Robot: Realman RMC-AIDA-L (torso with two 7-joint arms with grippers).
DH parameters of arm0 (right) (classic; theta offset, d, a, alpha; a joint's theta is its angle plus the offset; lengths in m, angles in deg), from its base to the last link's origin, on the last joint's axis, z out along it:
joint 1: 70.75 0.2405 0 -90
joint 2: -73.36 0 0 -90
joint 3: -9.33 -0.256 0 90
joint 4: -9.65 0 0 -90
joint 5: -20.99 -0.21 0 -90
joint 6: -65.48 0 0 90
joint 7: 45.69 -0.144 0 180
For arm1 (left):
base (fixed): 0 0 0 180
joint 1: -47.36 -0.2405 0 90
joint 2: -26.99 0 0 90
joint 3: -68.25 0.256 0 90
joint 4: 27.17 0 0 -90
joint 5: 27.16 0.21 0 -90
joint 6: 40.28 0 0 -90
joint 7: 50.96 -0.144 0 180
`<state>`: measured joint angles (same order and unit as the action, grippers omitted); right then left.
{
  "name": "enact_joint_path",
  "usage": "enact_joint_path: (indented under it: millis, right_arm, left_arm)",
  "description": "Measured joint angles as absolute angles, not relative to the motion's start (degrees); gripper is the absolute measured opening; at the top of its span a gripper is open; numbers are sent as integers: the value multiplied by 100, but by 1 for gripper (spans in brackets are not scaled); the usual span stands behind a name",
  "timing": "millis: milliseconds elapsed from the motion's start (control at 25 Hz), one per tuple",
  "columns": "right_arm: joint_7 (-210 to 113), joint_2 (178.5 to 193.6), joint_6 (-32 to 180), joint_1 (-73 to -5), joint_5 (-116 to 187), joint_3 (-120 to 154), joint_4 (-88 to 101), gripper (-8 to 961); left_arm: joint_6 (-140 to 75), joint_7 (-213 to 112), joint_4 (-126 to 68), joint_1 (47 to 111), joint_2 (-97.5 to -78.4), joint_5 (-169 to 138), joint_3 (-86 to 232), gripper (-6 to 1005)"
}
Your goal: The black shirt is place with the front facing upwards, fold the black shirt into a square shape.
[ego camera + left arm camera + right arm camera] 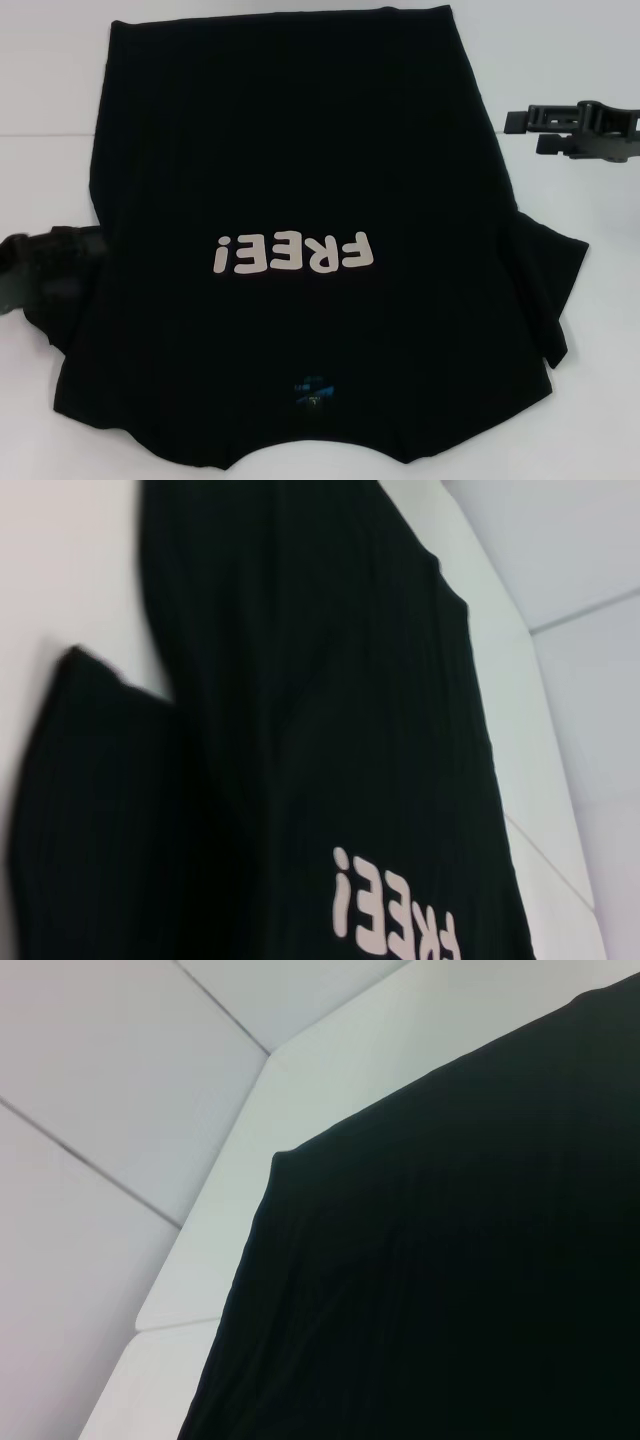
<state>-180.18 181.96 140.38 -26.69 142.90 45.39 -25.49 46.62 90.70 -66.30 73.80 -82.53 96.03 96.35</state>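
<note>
The black shirt (pixel 290 200) lay flat, front up, on the white table (pixel 580 60) in the head view. It looked light and limp, best pinched at a sleeve or hem corner. The right gripper (pixel 520 122) hovered beside it, seemingly open. The left gripper (pixel 40 265) sat at the left sleeve, its jaws impossible to judge. The left wrist view showed that sleeve (pixel 90 820), the right wrist view a hem corner (pixel 285 1160). No containers appeared.

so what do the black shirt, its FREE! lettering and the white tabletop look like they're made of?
Black T-shirt: soft matte knit, probably cotton jersey; it lies limp with faint lengthwise ribbing and rumpled sleeves. Pale "FREE!" block lettering: flat opaque print or heat-transfer film, crisp-edged, slightly smoother than the cloth. White tabletop: hard, smooth, faintly glossy, likely laminate or painted board; cannot tell which.
</note>
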Motion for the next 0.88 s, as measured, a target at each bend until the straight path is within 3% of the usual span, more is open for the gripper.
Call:
enact_joint_path:
  millis: [320,880]
  right_arm:
    - [-18219,18141,13933,-2626,14290,4545,-2543,850]
    - [-18231,18187,13862,-2646,14289,4545,-2478,851]
  left_arm:
    - [4427,9325,-6610,7043,-8273,9607,9545,862]
    - [3870,9697,-6470,6958,-8266,9904,9531,856]
